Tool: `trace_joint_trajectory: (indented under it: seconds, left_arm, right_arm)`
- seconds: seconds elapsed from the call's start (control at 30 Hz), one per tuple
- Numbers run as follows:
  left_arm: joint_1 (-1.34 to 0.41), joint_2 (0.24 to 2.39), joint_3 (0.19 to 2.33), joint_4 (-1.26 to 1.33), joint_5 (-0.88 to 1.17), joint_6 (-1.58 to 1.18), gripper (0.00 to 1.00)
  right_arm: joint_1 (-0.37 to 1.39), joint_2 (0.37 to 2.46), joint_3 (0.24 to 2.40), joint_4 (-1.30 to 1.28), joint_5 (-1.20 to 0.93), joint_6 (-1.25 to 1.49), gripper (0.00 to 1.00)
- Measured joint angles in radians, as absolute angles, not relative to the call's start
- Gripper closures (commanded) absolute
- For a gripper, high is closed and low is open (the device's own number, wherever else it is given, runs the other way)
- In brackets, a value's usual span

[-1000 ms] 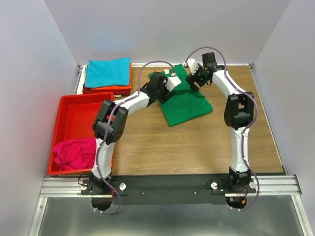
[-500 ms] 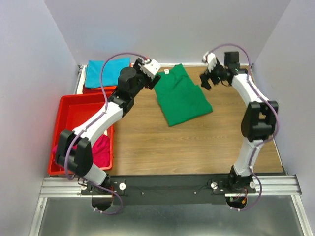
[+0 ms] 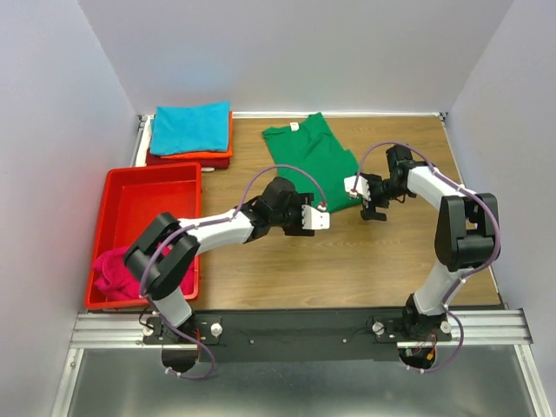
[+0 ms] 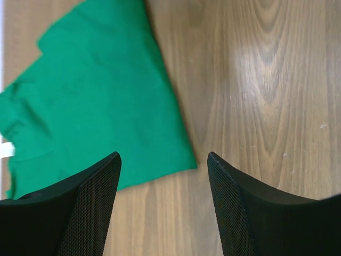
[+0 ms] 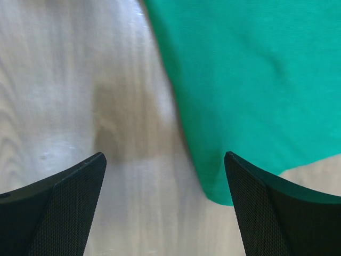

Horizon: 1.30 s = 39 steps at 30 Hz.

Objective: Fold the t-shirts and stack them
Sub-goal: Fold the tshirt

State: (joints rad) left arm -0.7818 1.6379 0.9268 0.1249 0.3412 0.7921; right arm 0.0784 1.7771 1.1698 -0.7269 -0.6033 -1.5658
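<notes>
Left arm [image 3: 219, 231] & right arm [image 3: 432, 282]: white link shells w/ black rounded joint housings. A thin purple cable [image 3: 280, 168] loops along each. Left gripper [image 4: 164, 157] & right gripper [image 5: 165, 154]: black tapered fingers [image 4: 85, 213], fine mesh texture on inner side. Bases sit on a black plate [image 3: 295, 334] w/ silver knobs [image 3: 215, 329].

Bare wood of the table [image 3: 287, 269] runs open from the near edge of the green t-shirt [image 3: 313, 156] down to the rail [image 3: 295, 326], and again along the far right side. The left hand [image 3: 320, 217] and right hand [image 3: 360, 198] stand close together at the shirt's near edge, each crowding the other's path. On the left, the walls of the red tray [image 3: 152, 168] and the stack of folded shirts [image 3: 189, 135] behind it bar low passes.
</notes>
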Motion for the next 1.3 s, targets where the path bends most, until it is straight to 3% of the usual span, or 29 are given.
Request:
trace_joint_trajectory:
  seconds: [0.4,0.7,0.77,0.87,0.9,1.0,1.07,1.27,1.3]
  left_arm:
    - [-0.815,1.845,1.077,0.064,0.212,0.823,0.28]
    - [-0.849,1.934,1.152,0.033,0.089,0.827,0.32]
    - [-0.848,1.935,1.152,0.033,0.070,0.827,0.35]
    - [-0.847,1.942,1.156,0.030,0.046,0.827,0.52]
    - [-0.847,1.950,1.162,0.023,0.036,0.831,0.67]
    - [-0.843,1.975,1.191,-0.007,0.028,0.824,0.91]
    - [-0.836,2.000,1.222,-0.025,0.028,0.824,0.99]
    - [-0.826,1.994,1.218,-0.035,0.043,0.827,1.00]
    - [-0.826,1.983,1.202,-0.034,0.050,0.828,1.00]
  right_arm:
    - [0.078,1.832,1.180,-0.586,-0.570,-1.568,0.13]
    - [0.079,1.878,1.207,-0.497,-0.534,-1.515,0.25]
    - [0.080,1.884,1.209,-0.477,-0.530,-1.502,0.35]
    - [0.084,1.893,1.211,-0.456,-0.516,-1.486,0.59]
    - [0.086,1.896,1.211,-0.453,-0.515,-1.490,0.67]
    - [0.097,1.904,1.207,-0.441,-0.505,-1.485,0.77]
    - [0.103,1.901,1.193,-0.429,-0.501,-1.485,0.83]
    - [0.112,1.841,1.111,-0.413,-0.497,-1.482,0.89]
    - [0.112,1.811,1.076,-0.424,-0.496,-1.477,0.99]
